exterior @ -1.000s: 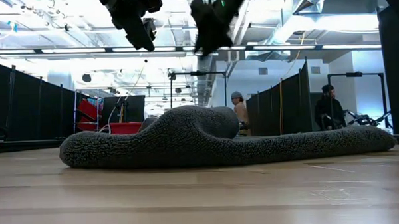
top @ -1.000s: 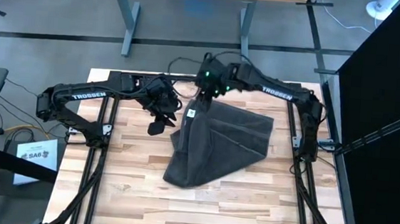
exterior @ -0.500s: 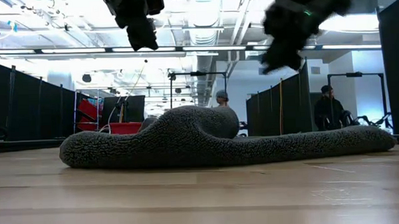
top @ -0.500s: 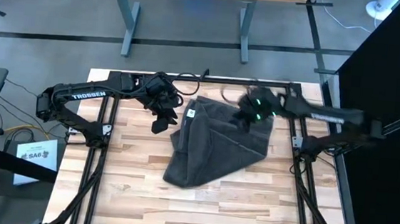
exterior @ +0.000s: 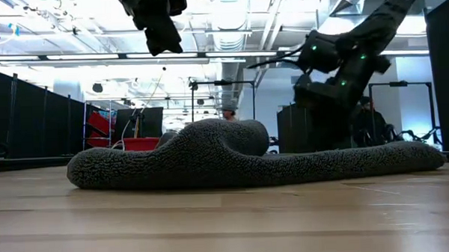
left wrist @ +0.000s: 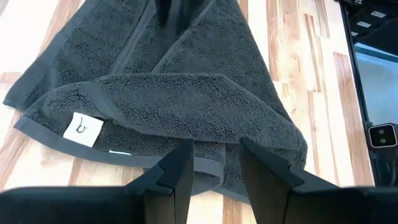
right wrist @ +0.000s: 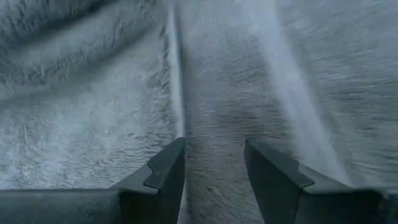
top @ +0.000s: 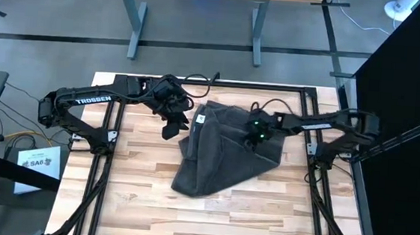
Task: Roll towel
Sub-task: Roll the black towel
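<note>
On the counter (top: 136,194) the towel (top: 226,152) lies crumpled, partly folded, tag (top: 201,119) up. Our right hand (top: 254,138) sits low over its middle, parted, empty; left hand (top: 170,129) hovers beside the tag edge, parted, empty. We'd flatten first, then pinch one hem.

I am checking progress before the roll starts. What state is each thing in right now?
towel: unrolled, lying crumpled and partly folded on the table, white tag showing.
left gripper: open, empty, hovering beside the towel's tagged edge.
right gripper: open, empty, low over the towel's middle.
</note>
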You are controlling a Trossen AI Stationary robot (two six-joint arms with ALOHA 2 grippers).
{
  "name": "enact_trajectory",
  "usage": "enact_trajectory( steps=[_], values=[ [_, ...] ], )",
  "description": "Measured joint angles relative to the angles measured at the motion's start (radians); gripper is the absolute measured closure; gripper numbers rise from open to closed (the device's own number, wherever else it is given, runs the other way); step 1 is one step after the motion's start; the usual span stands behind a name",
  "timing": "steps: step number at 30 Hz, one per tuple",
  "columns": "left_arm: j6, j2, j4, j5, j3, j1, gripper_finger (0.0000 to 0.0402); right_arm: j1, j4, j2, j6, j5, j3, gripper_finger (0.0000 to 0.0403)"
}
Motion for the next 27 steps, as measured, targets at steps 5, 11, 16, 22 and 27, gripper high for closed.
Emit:
enact_trajectory(
  steps=[5, 11, 16, 22, 27],
  values=[
    [0.047, 0.0, -0.001, 0.0, 0.0, 0.0, 0.0289, 0.032, 0.059, 0.1, 0.0, -0.063, 0.062, 0.0253],
    [0.087, 0.0, -0.017, -0.01, 0.0, 0.0, 0.0289, 0.062, 0.08, 0.197, 0.004, -0.092, 0.11, 0.0253],
    [0.103, 0.0, -0.053, -0.014, 0.0, 0.001, 0.0289, 0.051, 0.057, 0.179, 0.005, -0.081, 0.123, 0.0255],
    [0.111, 0.0, -0.069, -0.02, 0.0, 0.001, 0.0289, 0.035, 0.037, 0.163, -0.008, -0.065, 0.131, 0.0319],
    [0.121, 0.0, -0.07, -0.02, 0.0, 0.001, 0.0289, 0.062, 0.056, 0.153, -0.016, -0.084, 0.131, 0.0395]
  ],
)
